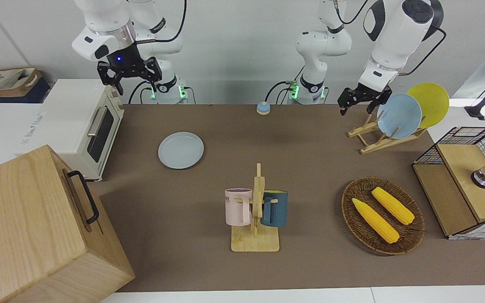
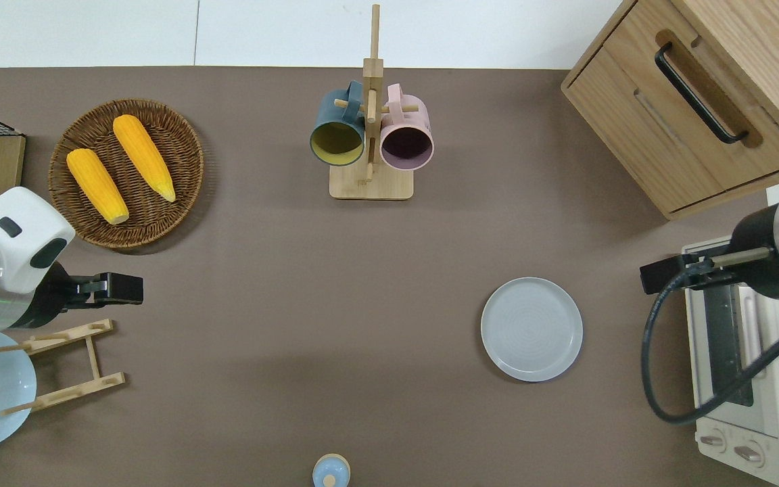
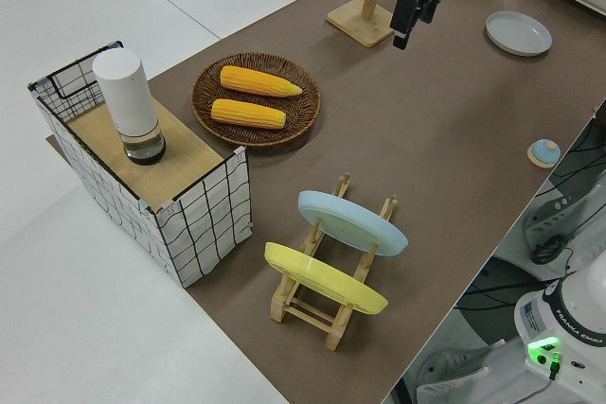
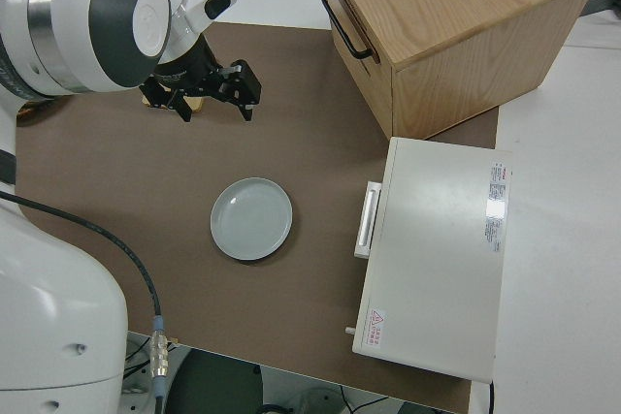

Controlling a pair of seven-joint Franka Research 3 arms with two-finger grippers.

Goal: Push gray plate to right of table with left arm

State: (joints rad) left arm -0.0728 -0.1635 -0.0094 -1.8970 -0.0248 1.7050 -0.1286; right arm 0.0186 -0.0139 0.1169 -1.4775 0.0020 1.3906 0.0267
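Observation:
The gray plate (image 1: 181, 150) (image 2: 531, 329) (image 4: 251, 218) lies flat on the brown table (image 1: 310, 176), toward the right arm's end and beside the toaster oven. My left gripper (image 1: 356, 109) (image 2: 134, 287) hangs in the air at the left arm's end. It is over bare table between the wicker basket and the plate rack, well apart from the gray plate. Its fingers are open and hold nothing. The left side view shows it as a dark shape (image 3: 407, 16) near the mug stand. The right arm is parked, its gripper (image 1: 132, 80) open.
A toaster oven (image 1: 86, 126) and a wooden cabinet (image 1: 32, 227) stand at the right arm's end. Mid-table are a mug stand (image 1: 256, 210) and a small bell (image 1: 263, 108). At the left arm's end are a wicker basket (image 1: 360, 229) with two corn cobs, a plate rack (image 1: 377, 141) and a wire shelf (image 1: 461, 181).

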